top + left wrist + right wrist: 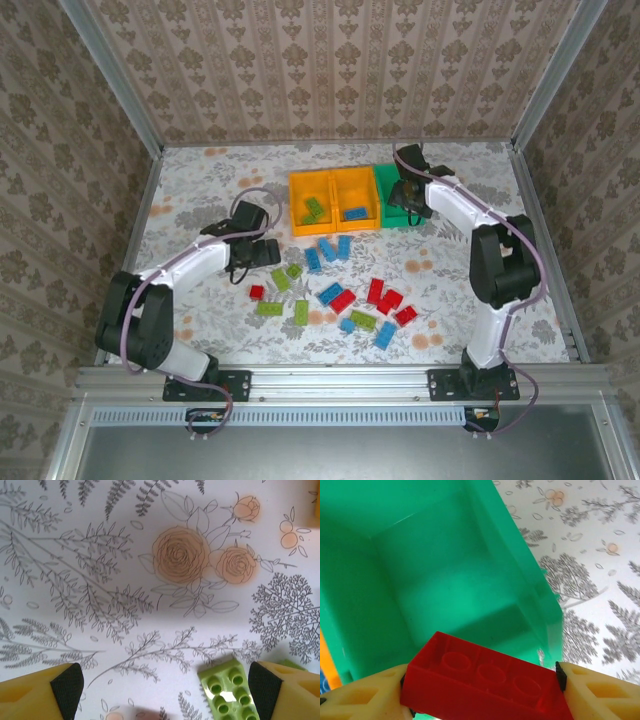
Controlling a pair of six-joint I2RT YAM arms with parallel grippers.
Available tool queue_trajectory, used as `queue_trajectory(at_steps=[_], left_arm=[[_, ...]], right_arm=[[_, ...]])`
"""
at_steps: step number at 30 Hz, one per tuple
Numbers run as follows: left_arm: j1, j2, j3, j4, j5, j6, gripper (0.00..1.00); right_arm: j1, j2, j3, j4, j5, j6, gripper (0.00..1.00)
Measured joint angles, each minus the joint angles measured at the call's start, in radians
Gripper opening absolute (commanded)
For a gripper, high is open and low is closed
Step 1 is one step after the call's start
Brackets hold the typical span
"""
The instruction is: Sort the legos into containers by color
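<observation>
My right gripper [482,680] is shut on a red lego [480,677], gripped end to end with its hollow underside up, held above the inside of the green container [445,580]. The top view shows this gripper [408,195] over the green bin [386,200]. Left of that bin stand two orange-yellow bins, one [312,228] holding green bricks [314,208], the other [355,226] holding a blue brick [354,213]. My left gripper [165,687] is open just above the table, and a lime green lego [227,690] lies close to its right finger [262,682]. Nothing is between the left fingers but this brick.
Several loose red, blue and green legos [340,300] lie scattered across the flowered tablecloth between the arms. Patterned walls with metal posts close in the table at the back and sides. Bare cloth lies at the far left [190,190] and the near right [440,290].
</observation>
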Motion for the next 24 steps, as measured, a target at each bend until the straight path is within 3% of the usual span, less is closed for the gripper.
queue_trajectory(at_steps=[11, 17, 24], left_arm=[[-0.047, -0.124, -0.174, -0.05, 0.032, -0.073, 0.83], [-0.082, -0.16, -0.198, -0.052, 0.044, -0.069, 0.8], [-0.087, -0.125, -0.202, -0.046, 0.055, -0.059, 0.68]], right_arm=[[-0.016, 0.102, 0.098, -0.016, -0.053, -0.029, 0.82], [-0.016, 0.103, 0.102, -0.015, -0.076, -0.031, 0.86], [-0.018, 0.082, 0.09, -0.013, -0.098, -0.024, 0.87]])
